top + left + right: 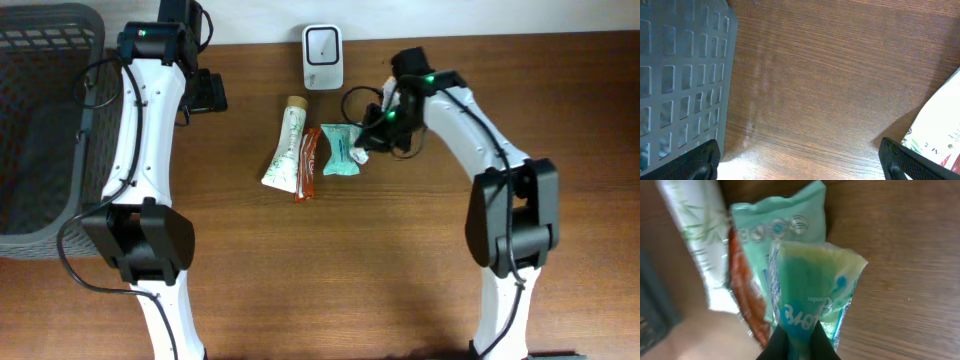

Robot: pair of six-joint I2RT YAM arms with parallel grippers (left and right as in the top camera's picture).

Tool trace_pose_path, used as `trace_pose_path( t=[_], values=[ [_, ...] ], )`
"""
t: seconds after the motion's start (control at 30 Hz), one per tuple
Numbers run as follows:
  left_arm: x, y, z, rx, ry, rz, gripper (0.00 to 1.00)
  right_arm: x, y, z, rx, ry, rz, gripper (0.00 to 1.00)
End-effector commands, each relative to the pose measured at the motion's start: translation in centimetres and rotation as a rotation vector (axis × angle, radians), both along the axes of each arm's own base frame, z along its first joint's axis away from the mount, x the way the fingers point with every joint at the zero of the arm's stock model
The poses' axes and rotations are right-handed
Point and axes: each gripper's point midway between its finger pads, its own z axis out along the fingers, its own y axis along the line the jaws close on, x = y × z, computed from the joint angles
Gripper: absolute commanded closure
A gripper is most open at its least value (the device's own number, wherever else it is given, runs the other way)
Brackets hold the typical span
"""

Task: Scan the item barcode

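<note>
Teal packet (812, 290), glossy, crinkled, translucent

We see a translucent teal packet (810, 305) with blue print between the black fingers (776, 347). Beyond them lie a mint packet (775, 225), a red-brown sachet (742, 300) and a white tube (695, 230) with a green leaf pattern, on a brown wood-grain table (900, 255).
</note>
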Motion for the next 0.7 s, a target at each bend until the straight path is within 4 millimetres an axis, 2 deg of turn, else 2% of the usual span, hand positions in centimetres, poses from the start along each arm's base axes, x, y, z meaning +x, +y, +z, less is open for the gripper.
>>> trace_pose_path(
  t=[0.0,0.07,0.17,0.23,0.3,0.37,0.47,0.6,0.67],
  values=[
    [0.1,-0.1,-0.3,0.002,0.006,-0.009,0.01,-0.5,0.2,2.3,0.216,-0.064,0.128,0.96],
    [0.1,-0.1,-0.3,0.002,0.006,-0.009,0.01,-1.2,-1.1,0.7,0.223,-0.018,0.099,0.96],
    [0.1,-0.1,-0.3,0.002,0.007,-0.009,0.01,-2.1,0.1,-0.4,0.435,-0.043,0.141,0.96],
    [0.1,-0.1,-0.3,0.002,0.007,-0.009,0.01,-2.8,-0.1,-1.2,0.505,-0.051,0.135,0.96],
    [0.1,-0.1,-0.3,0.002,0.006,-0.009,0.01,-3.0,-2.0,-3.3,0.432,-0.017,0.075,0.96],
    [0.1,-0.1,-0.3,0.002,0.006,-0.009,0.01,-2.7,-5.4,-5.5,0.292,0.038,-0.027,0.92],
    [0.1,-0.1,-0.3,0.002,0.007,-0.009,0.01,-1.8,-9.1,-5.7,0.278,0.031,-0.114,0.69],
    [0.1,-0.1,-0.3,0.002,0.007,-0.009,0.01,-1.8,-12.2,-5.2,0.272,0.048,-0.186,0.6],
    [0.1,-0.1,-0.3,0.002,0.006,-0.009,0.01,-2.0,-13.1,-4.5,0.2,0.054,-0.198,0.55]
  ],
)
